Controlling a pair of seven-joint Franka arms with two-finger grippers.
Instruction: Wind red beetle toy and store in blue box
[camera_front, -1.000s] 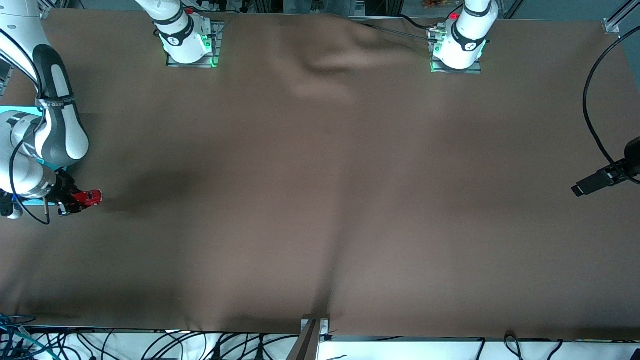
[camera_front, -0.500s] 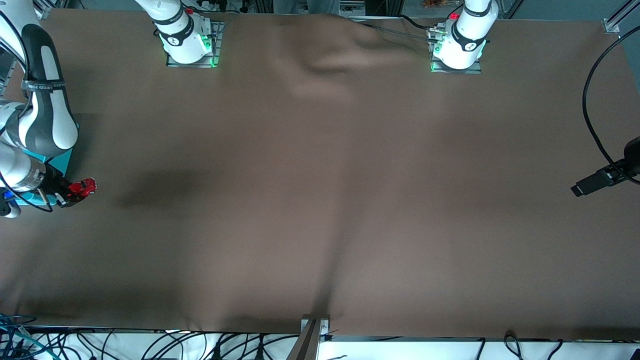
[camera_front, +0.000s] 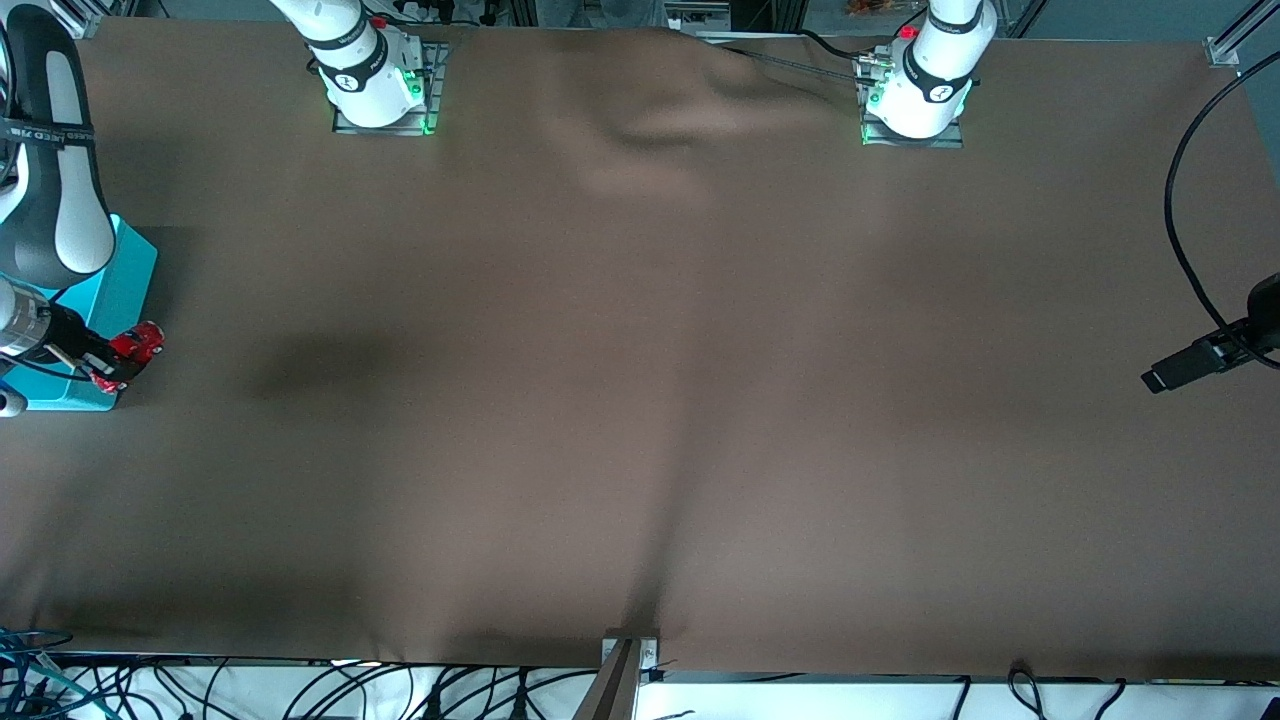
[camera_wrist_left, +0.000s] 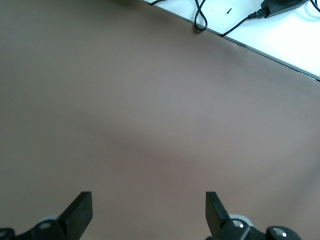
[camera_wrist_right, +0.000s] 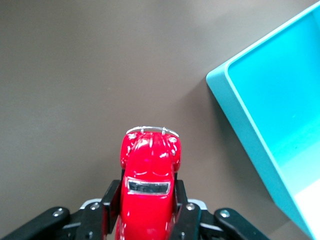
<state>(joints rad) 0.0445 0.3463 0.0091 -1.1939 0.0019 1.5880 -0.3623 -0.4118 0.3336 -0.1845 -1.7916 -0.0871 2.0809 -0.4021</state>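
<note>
So the red beetle toy is held up in the air, pinched by its sides between the fingers of the right gripper, nose pointing out ahead. It's being carried at the right arm's end of the table, and in the front view it sits right over the edge of the blue box. From the right wrist view, though, the toy is seen over bare brown cloth just beside the box's corner, not over the opening yet. Whether it's been wound can't be told from here.

The step in hand looks like the storing part. What's called for next, probably: the toy gets shifted sideways until it's properly above the bright inside of the box, then lowered a bit and let go. The box wall is the one thing in the way, so it should be cleared before any lowering, otherwise the toy could get clipped on the rim and tip out.

The left gripper is spread wide with nothing in it, parked over bare cloth; that arm is just waiting. Nothing else is on the table.
</note>
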